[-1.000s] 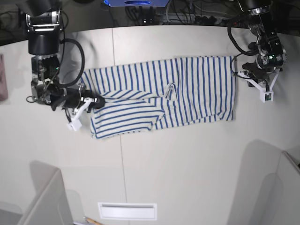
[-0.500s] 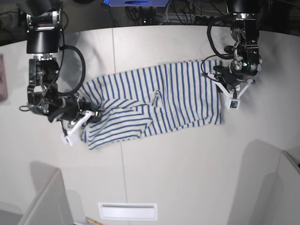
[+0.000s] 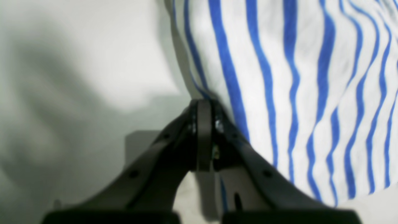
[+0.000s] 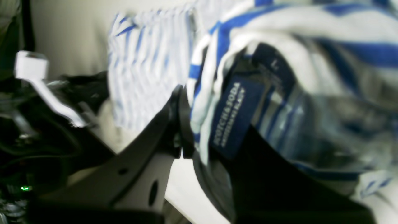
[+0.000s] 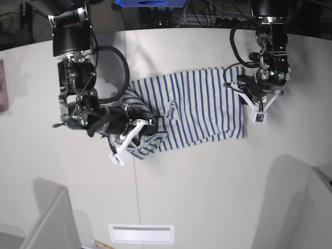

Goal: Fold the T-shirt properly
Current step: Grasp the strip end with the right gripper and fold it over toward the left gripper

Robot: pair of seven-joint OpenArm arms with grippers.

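The T-shirt (image 5: 192,106) lies on the white counter (image 5: 207,176), nearer to the far edge than to the near edge, and about in the middle between the left and right sides in the base view. Its long axis runs across the counter, from side to side.

The right tool (image 4: 186,130) is closed on the collar of the shirt; the dark label (image 4: 230,115) and the white neck trim sit between its fingers in the right wrist view. This end of the cloth is bunched and lifted over the body of the shirt.

The left tool (image 3: 203,130) is at the other end, at the hem toward the far right corner. Its jaws are pressed together at the very edge of the cloth. I judge that it pinches the hem, but the blur does not let me be fully sure.

The coming move depends on this: each arm has one end of the long axis, so the collar end can travel toward the hem end.

The cloth is thin, soft and limp, white with narrow blue stripes. It wrinkles easily and probably sags between the two holds.
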